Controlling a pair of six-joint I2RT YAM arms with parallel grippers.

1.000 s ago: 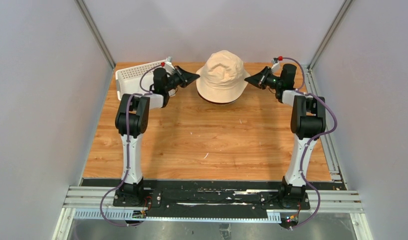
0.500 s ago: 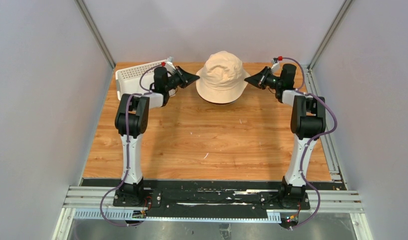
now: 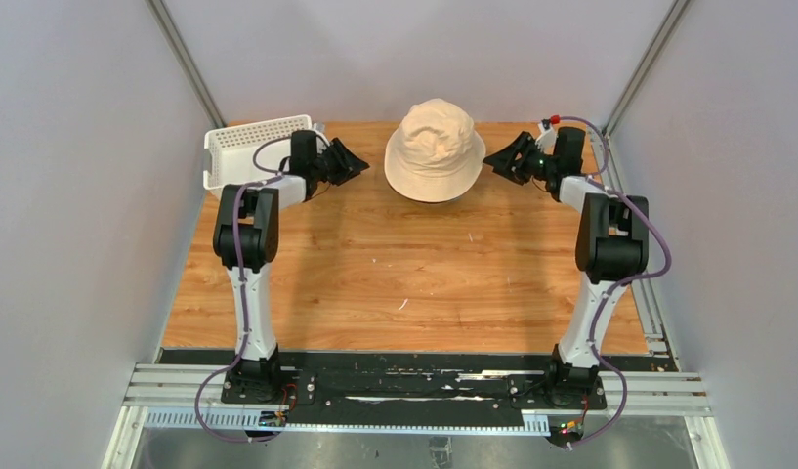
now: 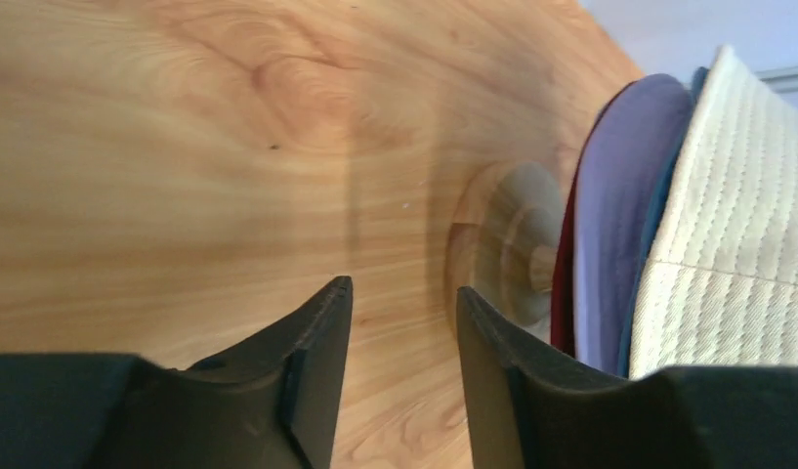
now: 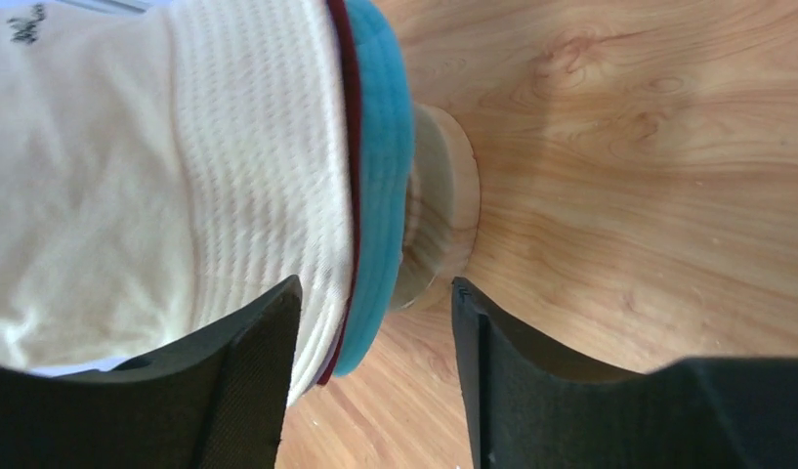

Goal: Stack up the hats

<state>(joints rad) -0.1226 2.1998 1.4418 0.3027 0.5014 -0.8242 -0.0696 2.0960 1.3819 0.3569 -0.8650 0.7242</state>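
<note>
The jaws of the left gripper [image 4: 402, 289] and the right gripper [image 5: 376, 283] stand apart and empty, on either side of the hats [image 3: 435, 151] stacked on the wooden stand [image 5: 443, 205].

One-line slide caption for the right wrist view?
Right gripper open beside the beige hat, stacked over teal hat and dark red hat on wooden stand.

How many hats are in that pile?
4 show, stacked on one wooden stand: beige hat on top, lavender, dark red and teal brims beneath; others may be hidden.
</note>
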